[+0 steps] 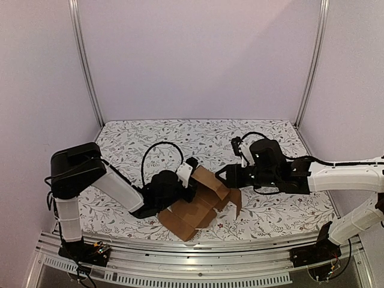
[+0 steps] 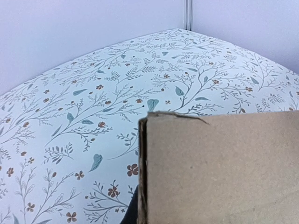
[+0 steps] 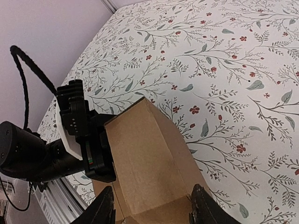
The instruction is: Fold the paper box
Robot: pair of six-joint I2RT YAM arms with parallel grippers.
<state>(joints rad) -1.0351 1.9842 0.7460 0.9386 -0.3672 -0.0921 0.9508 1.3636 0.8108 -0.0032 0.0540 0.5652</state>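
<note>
Paper box (image 1: pixel 191 213): plain brown, partly folded.

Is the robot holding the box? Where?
The right gripper is around the paper box's end, a finger on each side; whether it pinches it cannot be told. The left gripper touches its opposite wall; its grip cannot be told.

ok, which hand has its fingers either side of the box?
The right hand: both dark fingertips flank the paper box. The left hand sits at one edge.
</note>
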